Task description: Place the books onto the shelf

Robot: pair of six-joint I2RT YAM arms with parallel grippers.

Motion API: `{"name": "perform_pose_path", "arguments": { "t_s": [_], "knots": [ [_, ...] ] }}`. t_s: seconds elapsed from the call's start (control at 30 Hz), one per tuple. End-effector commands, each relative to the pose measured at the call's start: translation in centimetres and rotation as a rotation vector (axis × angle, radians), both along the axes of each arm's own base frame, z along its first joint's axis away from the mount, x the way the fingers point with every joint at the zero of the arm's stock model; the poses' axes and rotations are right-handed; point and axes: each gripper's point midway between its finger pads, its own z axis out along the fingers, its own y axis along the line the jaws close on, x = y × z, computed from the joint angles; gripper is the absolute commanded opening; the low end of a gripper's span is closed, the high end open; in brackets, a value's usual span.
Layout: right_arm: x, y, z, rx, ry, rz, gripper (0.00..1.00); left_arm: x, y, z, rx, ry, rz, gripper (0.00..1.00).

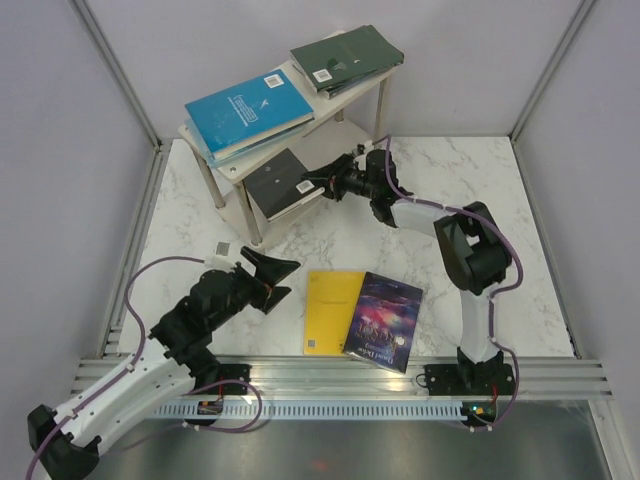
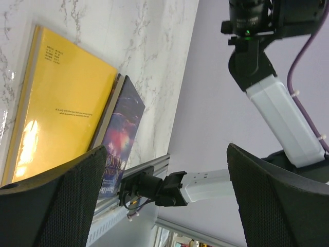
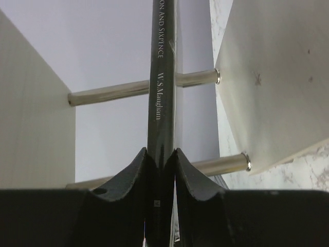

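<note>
Right gripper [image 1: 318, 186] [image 3: 161, 154] is clamped on the spine of the black book [image 1: 280, 185] [image 3: 162, 77]. The fingers pinch it from both sides. The book is held above the lower board of the shelf [image 1: 236, 192], with its spine end toward the gripper. In the wrist view it is edge-on between the two pale boards, with silver legs behind it.

The right arm rises from its base at the near right and bends at a high elbow. Its forearm reaches back and left, level with the lower tier.

Left gripper [image 1: 283, 280] [image 2: 167, 149] has its fingers spread wide and holds nothing. It hangs over the marble table [image 1: 520, 230], just left of the yellow book [image 1: 332, 310] [image 2: 61, 103]. The left arm lies low, stretched from the near-left corner, with the fingers pointing right toward that book.

The yellow book lies flat near the front rail. A dark-blue book [image 1: 386, 320] [image 2: 123, 128] lies flat beside it on the right, overlapping its edge.

On the top board, blue books [image 1: 250, 108] are stacked at the left and overhang the edge. Green books [image 1: 348, 55] are stacked at the right. Nothing stands between the left gripper and the yellow book.
</note>
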Motion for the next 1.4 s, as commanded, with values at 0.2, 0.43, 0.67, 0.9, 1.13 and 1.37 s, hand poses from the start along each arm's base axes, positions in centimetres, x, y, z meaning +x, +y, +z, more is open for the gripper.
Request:
{"name": "perform_pose_path", "arguments": {
  "t_s": [0.2, 0.43, 0.67, 0.9, 1.13, 1.37],
  "knots": [
    [1.6, 3.6, -1.5, -0.015, -0.133, 0.180, 0.00, 0.2, 1.8, 1.9, 0.198, -0.065, -0.011, 1.00],
    [0.7, 4.7, -6.4, -0.104, -0.109, 0.230, 0.00, 0.7, 2.1, 1.9, 0.216, -0.059, 0.004, 1.00],
    [0.9, 4.6, -9.2, -0.255, -0.115, 0.247, 0.64, 1.0, 1.6, 2.3, 0.233, -0.055, -0.027, 1.00],
    [2.4, -1.8, -10.8, -0.659, -0.108, 0.149, 0.98, 1.3, 1.6, 2.0, 0.242, -0.045, -0.025, 1.00],
    [2.6, -8.0, -10.3, -0.911, -0.108, 0.071, 0.98, 1.7, 0.8, 1.9, 0.266, -0.033, -0.060, 0.99],
    [-1.2, -13.3, -6.7, -0.932, -0.103, 0.003, 0.98, 1.6, -0.4, 0.8, 0.323, -0.027, -0.158, 0.97]
  ]
}}
